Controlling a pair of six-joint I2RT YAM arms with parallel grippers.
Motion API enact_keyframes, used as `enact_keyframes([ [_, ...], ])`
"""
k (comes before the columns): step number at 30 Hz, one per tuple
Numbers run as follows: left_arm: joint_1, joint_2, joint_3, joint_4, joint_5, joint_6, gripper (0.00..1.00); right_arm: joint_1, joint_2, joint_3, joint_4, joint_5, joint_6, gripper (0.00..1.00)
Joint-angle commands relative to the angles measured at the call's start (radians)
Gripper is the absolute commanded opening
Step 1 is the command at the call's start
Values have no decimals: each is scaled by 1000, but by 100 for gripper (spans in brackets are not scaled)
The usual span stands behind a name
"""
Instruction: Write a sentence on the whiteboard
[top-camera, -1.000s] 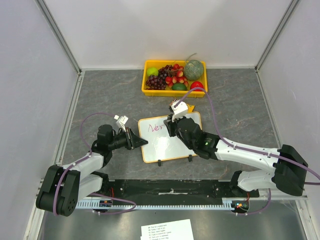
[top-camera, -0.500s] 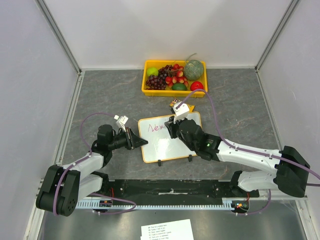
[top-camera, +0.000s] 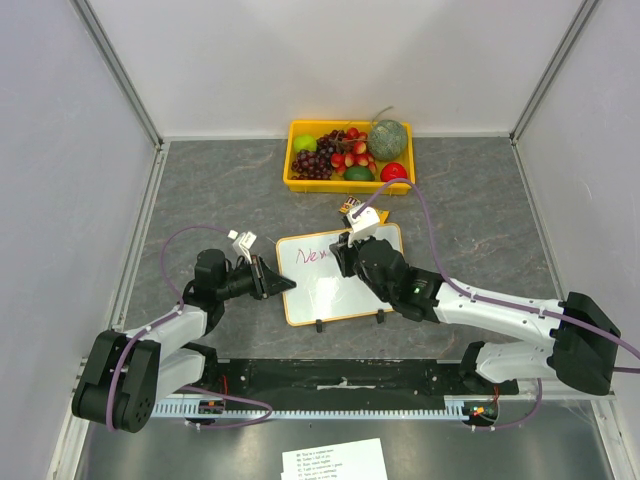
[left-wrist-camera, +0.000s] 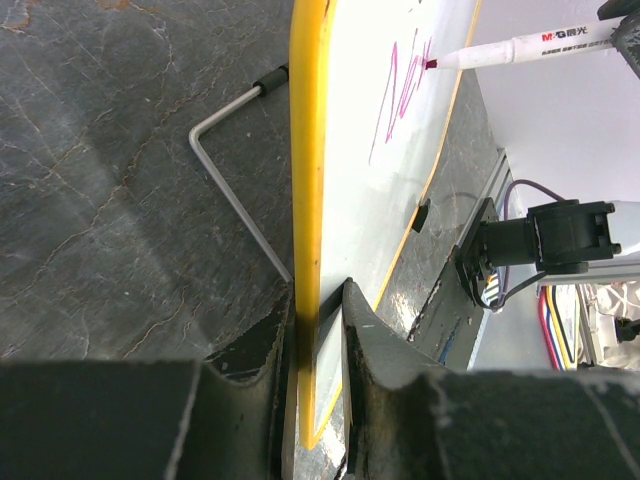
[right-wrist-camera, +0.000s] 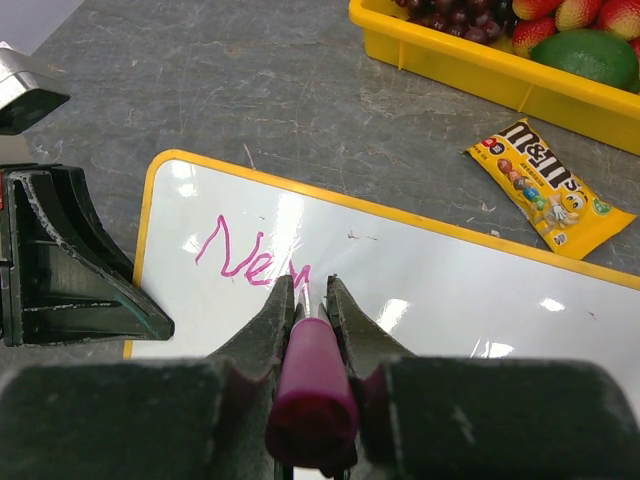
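- Right gripper (right-wrist-camera: 308, 290) has crept right along the whiteboard (top-camera: 345, 292); the pink lettering (right-wrist-camera: 250, 258) gained a stroke and now reads roughly "New".
- Right gripper is clamped on a pink marker (right-wrist-camera: 312, 395), its tip touching the board at the end of the lettering.
- Left gripper (left-wrist-camera: 320, 320) pinches the board's left edge.
- Board is propped on a wire stand (left-wrist-camera: 235, 190), between the arms and the fruit tray (top-camera: 298, 185).
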Motion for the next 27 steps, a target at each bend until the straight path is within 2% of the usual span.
enact_keyframes([
  [1, 1, 1, -2, 20, -39, 40, 2, -7, 7, 21, -46, 72, -24, 0],
  [12, 1, -1, -2, 20, -38, 40, 2, -21, 13, 63, -41, 99, -33, 0],
  [18, -2, -1, -2, 20, -38, 40, 2, -24, 18, 78, -37, 40, -33, 0],
  [27, 1, 1, -2, 20, -38, 41, 2, -47, -97, 11, 31, -36, 14, 0],
])
